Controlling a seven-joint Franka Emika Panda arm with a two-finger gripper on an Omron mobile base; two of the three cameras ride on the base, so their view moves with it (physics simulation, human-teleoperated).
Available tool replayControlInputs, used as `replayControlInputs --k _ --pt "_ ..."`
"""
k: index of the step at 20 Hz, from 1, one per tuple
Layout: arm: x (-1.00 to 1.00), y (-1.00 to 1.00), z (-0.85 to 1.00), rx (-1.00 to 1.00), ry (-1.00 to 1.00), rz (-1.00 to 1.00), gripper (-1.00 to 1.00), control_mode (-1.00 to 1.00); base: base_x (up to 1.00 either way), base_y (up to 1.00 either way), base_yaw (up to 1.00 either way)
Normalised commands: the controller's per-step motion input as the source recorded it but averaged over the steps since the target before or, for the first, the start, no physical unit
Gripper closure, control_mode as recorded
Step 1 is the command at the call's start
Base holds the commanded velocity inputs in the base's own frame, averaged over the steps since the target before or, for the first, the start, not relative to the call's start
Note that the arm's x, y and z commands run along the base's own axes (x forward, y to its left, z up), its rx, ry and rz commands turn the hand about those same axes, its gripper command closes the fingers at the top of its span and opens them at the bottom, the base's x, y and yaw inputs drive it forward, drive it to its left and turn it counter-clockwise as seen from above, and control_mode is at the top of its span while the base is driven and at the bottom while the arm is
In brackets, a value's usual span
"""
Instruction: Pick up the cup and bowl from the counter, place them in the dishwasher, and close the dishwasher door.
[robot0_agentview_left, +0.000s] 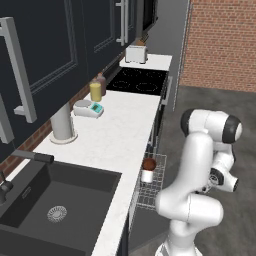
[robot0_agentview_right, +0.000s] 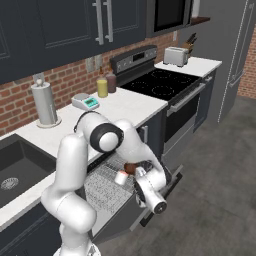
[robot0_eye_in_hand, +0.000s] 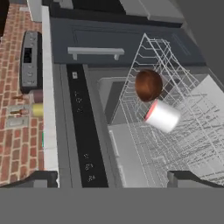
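The cup (robot0_eye_in_hand: 162, 116) stands upright in the dishwasher's pulled-out wire rack (robot0_eye_in_hand: 183, 131), red rim toward nine o'clock in the hand view, resting against the wires. The bowl (robot0_eye_in_hand: 148, 85) sits touching it at about eleven o'clock, tilted on edge and propped by the rack's upright tines. Both are thus off the counter (robot0_agentview_left: 115, 135) and stowed; judged from this, only the closing step remains. The hand (robot0_eye_in_hand: 113, 179) is empty, its two fingertips spread wide at the bottom of the hand view, hovering apart from the rack and looking down over it. The dishwasher door (robot0_agentview_right: 150, 210) hangs lowered beneath the rack, below the arm's wrist in the right base view. The rack stands extended and would likely need pushing in before the door can swing up. On the counter remain a grey scale (robot0_agentview_left: 89, 108), a yellow jar (robot0_agentview_left: 95, 91) and a paper-towel holder (robot0_agentview_left: 62, 122), well apart from the work.
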Motion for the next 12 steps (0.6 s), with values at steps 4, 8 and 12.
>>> replayControlInputs --k 4,8,12 --pt "-0.72 -0.74 0.46 0.0 0.0 0.0 -1.0 -1.0 0.0 0.0 0.0" --pt "-0.38 -0.63 0.05 0.05 0.03 0.0 -1.0 -1.0 0.0 0.0 0.0" --pt "-0.29 -0.45 -0.24 0.18 -0.01 0.0 -1.0 -1.0 0.0 0.0 0.0"
